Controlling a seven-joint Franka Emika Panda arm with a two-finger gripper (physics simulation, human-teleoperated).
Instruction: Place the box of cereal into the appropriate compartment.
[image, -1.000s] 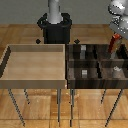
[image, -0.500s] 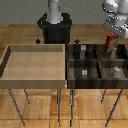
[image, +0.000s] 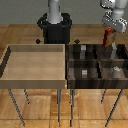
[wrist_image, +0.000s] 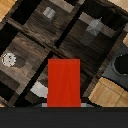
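Exterior view: the arm has shifted toward the exterior view's left and risen a little over the last second, so the fingers (image: 109, 33) with the small red-topped cereal box (image: 108, 37) now hang over the back right cell of the dark brown four-cell wooden bin (image: 75, 80) rather than above its rim. The fingers are clamped on the box, which is held upright and clear of the bin (no contact with the dividers that I can see). The tall pale grey upright block (image: 114, 50) stands in that same back right cell (image: 120, 53), just below and beside the box. The large light wooden tray (image: 10, 65) sits to the exterior view's left, not involved. Wrist view: the red face of the box fills the middle, the fingers themselves are cropped, and cells with a small grey cube (wrist_image: 49, 12), a grey wedge-like block (wrist_image: 96, 26) and a round pale object (wrist_image: 9, 59) show beyond it. My read: transport is nearly done, lowering and release remain, and the risk is clipping the grey block on descent.
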